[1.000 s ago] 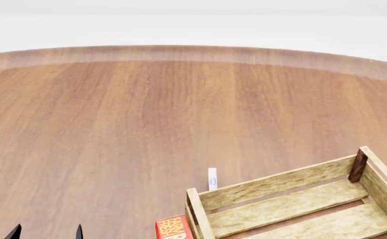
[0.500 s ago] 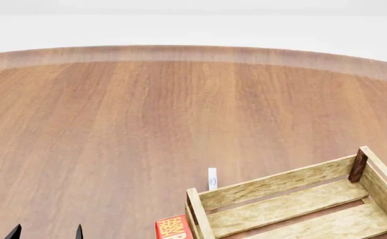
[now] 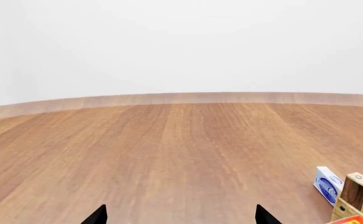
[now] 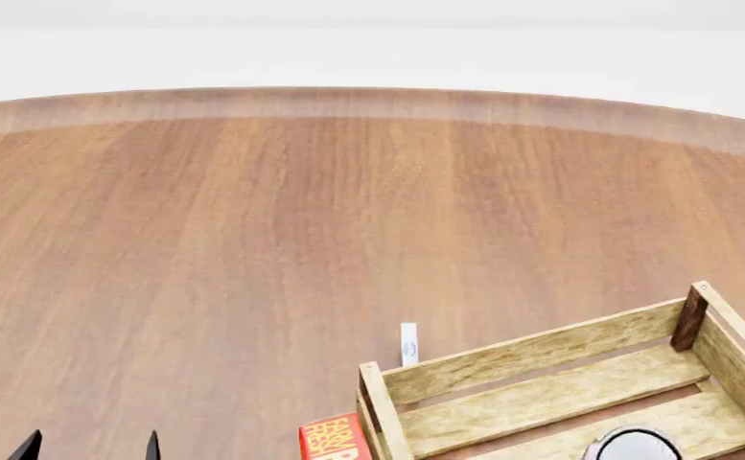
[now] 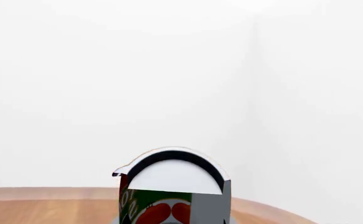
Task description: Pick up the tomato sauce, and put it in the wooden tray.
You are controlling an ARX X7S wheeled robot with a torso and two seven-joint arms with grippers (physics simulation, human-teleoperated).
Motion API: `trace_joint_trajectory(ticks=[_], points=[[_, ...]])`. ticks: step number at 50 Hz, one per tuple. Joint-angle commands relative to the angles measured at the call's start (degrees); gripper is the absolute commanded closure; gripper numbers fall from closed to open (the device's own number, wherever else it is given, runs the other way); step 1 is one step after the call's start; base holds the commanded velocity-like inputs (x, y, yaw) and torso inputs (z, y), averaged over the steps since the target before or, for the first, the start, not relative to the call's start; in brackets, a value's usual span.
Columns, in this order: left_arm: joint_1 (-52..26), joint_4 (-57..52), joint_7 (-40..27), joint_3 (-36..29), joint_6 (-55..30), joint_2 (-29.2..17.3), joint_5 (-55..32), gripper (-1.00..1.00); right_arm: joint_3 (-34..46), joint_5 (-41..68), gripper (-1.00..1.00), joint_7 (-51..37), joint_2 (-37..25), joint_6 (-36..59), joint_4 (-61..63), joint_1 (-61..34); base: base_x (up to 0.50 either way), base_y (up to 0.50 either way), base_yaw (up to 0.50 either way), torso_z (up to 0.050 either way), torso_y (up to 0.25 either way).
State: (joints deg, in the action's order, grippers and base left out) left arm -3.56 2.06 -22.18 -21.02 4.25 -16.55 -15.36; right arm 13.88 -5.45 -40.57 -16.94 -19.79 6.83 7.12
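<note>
Can (image 4: 633,447) shows over the tray (image 4: 525,356) at lower right, carried; release remains. Pincer grip on it can be confirmed.

- The table (image 4: 283,240) is seen as smooth, warm brown wood with fine straight grain and a matt finish.
- The wooden tray (image 4: 525,359) is made of pale, smooth, clean slats; its corner post (image 4: 689,318) is of darker brown wood.
- The tomato sauce (image 5: 172,196) is shown with a plain white top, a dark rim and a printed red and green label.
- The red box (image 4: 334,438) appears as printed card.
</note>
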Motion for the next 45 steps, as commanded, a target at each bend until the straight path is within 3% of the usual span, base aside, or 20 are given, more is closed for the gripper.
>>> trace_joint_trajectory(ticks=[1,45], points=[[-0.3,0.5,0.0,-0.2,0.3,0.0,-0.1,-1.00,-1.5,1.1,1.00,0.9,-0.3,6.2,2.2,-4.0,0.00,0.00,0.00,0.000,0.000],[-0.5,0.2,-0.5,-0.9,0.2,-0.5,-0.6,-1.00,-1.6,6.0,1.00,4.6,1.0,15.5,-12.8,-22.1,0.00,0.00,0.00,0.000,0.000]])
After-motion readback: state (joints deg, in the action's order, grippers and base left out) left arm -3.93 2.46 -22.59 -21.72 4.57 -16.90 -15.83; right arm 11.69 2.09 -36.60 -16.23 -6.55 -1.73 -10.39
